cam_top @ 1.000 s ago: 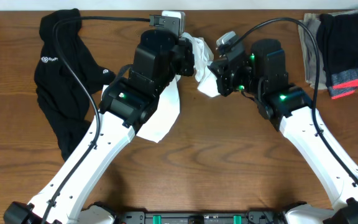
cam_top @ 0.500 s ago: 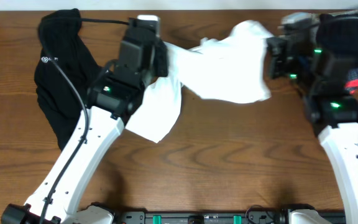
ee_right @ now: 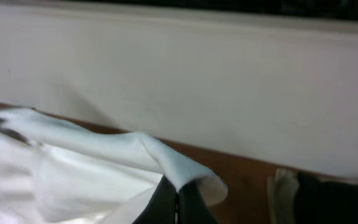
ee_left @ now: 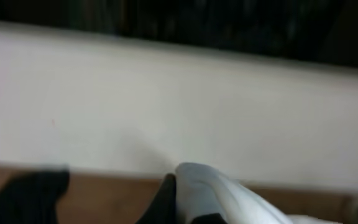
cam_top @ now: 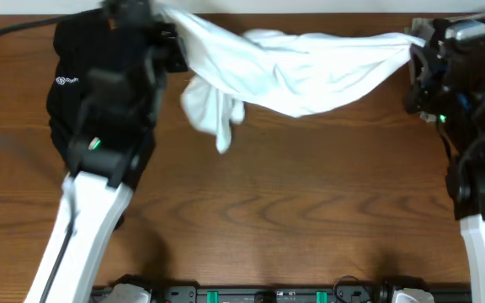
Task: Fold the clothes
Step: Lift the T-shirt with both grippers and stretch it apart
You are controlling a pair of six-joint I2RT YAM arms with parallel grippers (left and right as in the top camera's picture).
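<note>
A brown wooden table [cam_top: 310, 194] fills the overhead view, and a pale wall [ee_left: 179, 106] stands behind it in both wrist views. The shirt [cam_top: 301, 71] is stretched across the top of the frame between the two arms. Its middle sags toward the wood and a loose flap droops left of centre; whether that flap touches the table cannot be told. The left gripper [cam_top: 165, 29], blurred at the upper left, is closed tight on the shirt's left end. In the left wrist view the white cloth shows at the bottom edge, against one dark finger [ee_left: 165, 198]. The right gripper [cam_top: 414, 49], at the upper right, is likewise clamped on the other end. Its wrist view shows the fingertips [ee_right: 164, 202] pressed together at bottom centre with a fold of cloth pinched between them. A black garment [cam_top: 64, 84] lies at the upper left, partly under the left arm. Dark cloth [ee_right: 334, 196] lies at the lower right of the right wrist view.
</note>
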